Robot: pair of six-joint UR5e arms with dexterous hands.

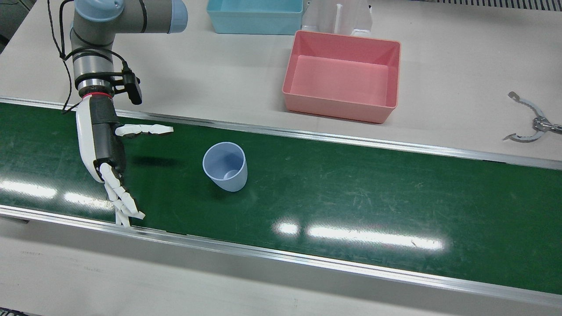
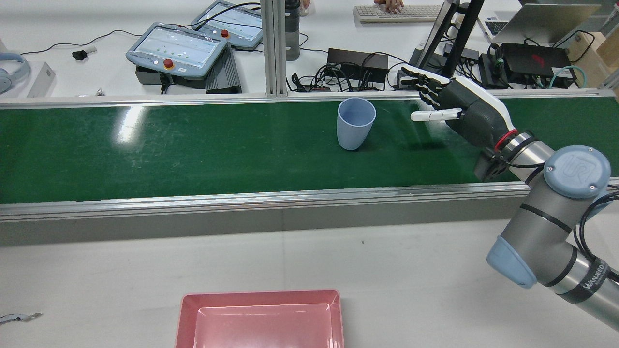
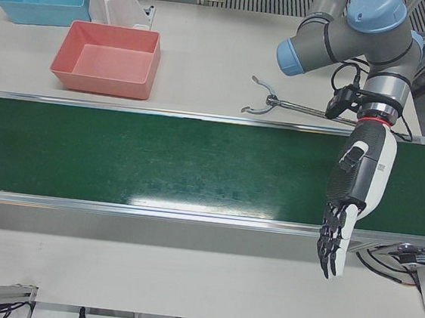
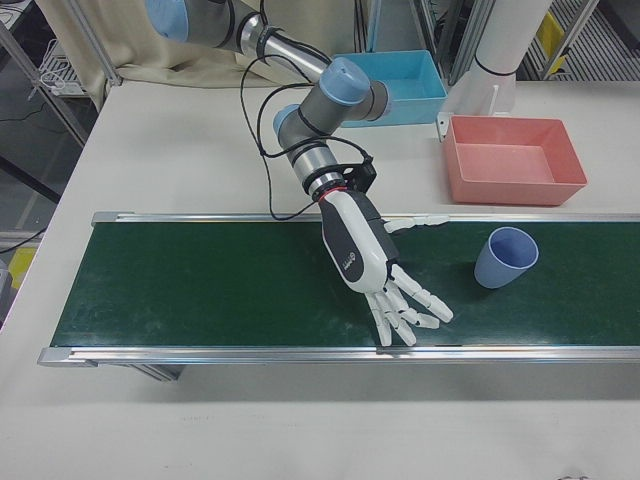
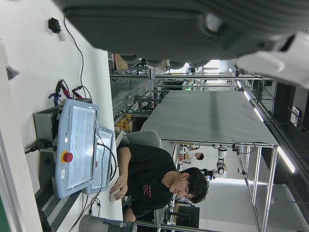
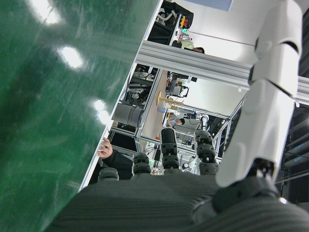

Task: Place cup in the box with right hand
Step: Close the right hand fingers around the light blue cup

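Right hand (image 1: 105,149): fingers spread wide, nothing in it, hovering over the green belt (image 1: 351,202) with the thumb jutting toward the cup.
Cup (image 1: 225,166): pale blue, upright on the belt, mouth up, near the open palm but clearly apart from it.
Step in hand: by my read, the approach; contact is not yet made.
How to do it well: slide in level so the palm meets the cup's side wall, thumb to one flank and fingers to the other, then close gently. A nudge up high looks likely to tip such a light cup.
Left hand (image 3: 349,196): hanging over the belt's other end, fingers apart and pointing out nearly level, holding nothing.
Pink box (image 1: 342,77): empty on the bench beyond the belt, well apart from the cup.
Blue box (image 1: 254,15): farther back, beside the pink one.
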